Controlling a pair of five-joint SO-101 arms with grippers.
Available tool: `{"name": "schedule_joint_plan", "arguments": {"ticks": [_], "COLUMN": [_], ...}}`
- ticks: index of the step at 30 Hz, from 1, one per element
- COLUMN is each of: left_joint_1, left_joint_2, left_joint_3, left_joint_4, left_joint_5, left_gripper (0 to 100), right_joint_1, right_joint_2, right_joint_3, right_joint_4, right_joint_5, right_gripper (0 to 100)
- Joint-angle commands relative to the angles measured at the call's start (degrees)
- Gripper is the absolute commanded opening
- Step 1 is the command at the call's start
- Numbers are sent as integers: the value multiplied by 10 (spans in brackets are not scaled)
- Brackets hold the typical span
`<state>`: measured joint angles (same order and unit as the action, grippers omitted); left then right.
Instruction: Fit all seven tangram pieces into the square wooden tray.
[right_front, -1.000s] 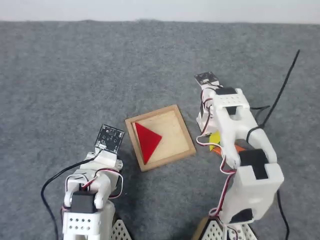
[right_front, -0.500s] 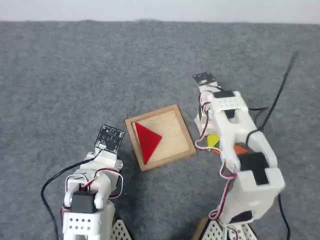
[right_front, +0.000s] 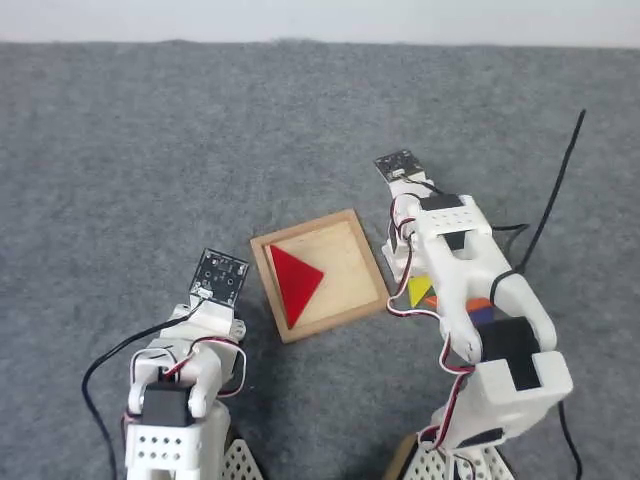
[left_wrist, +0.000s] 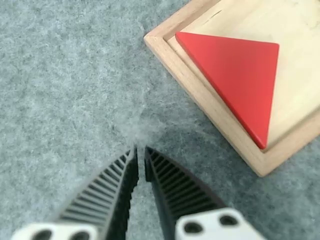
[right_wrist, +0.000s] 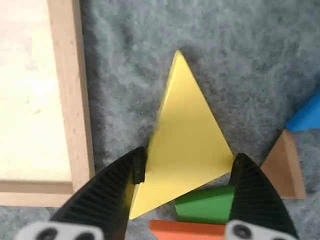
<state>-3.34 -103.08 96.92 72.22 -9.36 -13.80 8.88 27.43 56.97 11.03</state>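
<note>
Your right gripper stands wide open with the yellow wooden triangle between its fingers and the rim of the square wooden tray just beside one finger. If you close off-centre, the sloped edges may squirt the piece out or drag along the green wooden piece lying against its base. The left gripper has its fingers all but together and holds nothing.

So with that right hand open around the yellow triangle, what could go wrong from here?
1. The right hand straddles the flat yellow triangular piece across slanted edges, so closing might squeeze it out sideways.
2. The green piece and orange piece lie right beside the yellow one near the fingers, so they might get dragged along.
3. The rim of the square wooden tray is close beside one finger, which could bump it.
</note>
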Motion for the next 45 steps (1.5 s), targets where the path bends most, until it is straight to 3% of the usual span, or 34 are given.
{"name": "schedule_joint_plan", "arguments": {"ticks": [1,7,21,27,35,45], "left_joint_1": [-3,-3,-3,-3,-3,-3], "left_joint_2": [-10,-10,-10,-10,-10,-10], "left_joint_3": [-6,-6,-6,-6,-6,-6], "left_joint_4": [2,2,2,2,2,2], "left_joint_5": [-4,-4,-4,-4,-4,-4], "left_gripper": [22,22,22,22,22,22], "right_joint_1": [-13,0,3,0,0,-7], "right_joint_2": [3,-8,-168,-92,33,32], "right_joint_3": [-15,-15,73,49,-50,-51], "right_joint_4": [4,2,-27,-29,38,36], "right_joint_5": [12,11,12,-8,-9,-14], "right_gripper": [230,147,144,243,237,299]}}
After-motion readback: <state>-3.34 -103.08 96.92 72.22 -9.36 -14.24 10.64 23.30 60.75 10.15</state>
